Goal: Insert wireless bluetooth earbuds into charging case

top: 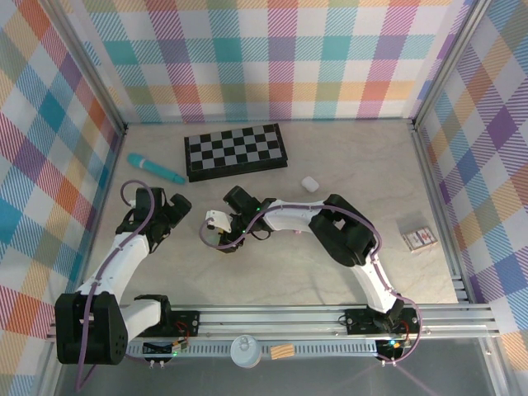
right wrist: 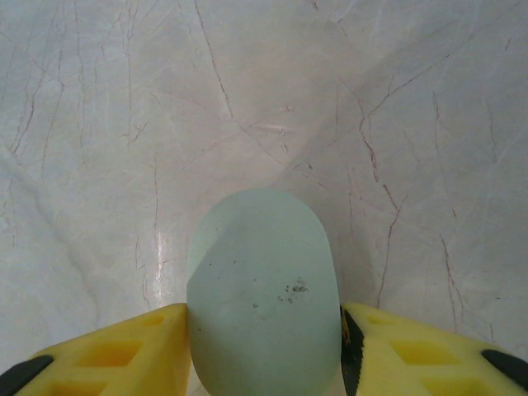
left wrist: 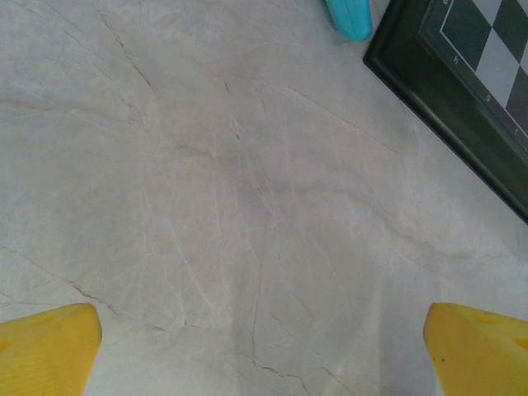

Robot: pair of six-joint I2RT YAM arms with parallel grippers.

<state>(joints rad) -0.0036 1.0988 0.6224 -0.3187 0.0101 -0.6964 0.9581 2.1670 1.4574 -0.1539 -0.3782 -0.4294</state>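
Inside the right tool [right wrist: 264, 323] sits a pale-green pebble-shaped case [right wrist: 262, 276].

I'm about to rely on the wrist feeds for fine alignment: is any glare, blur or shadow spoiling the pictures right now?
Right wrist: the table is sharp, with a faint glare streak left of the pale green case, whose near end runs off frame. Left wrist: slightly soft, the yellow fingertips blurred at the bottom corners. Top external: even light, only soft shadows.
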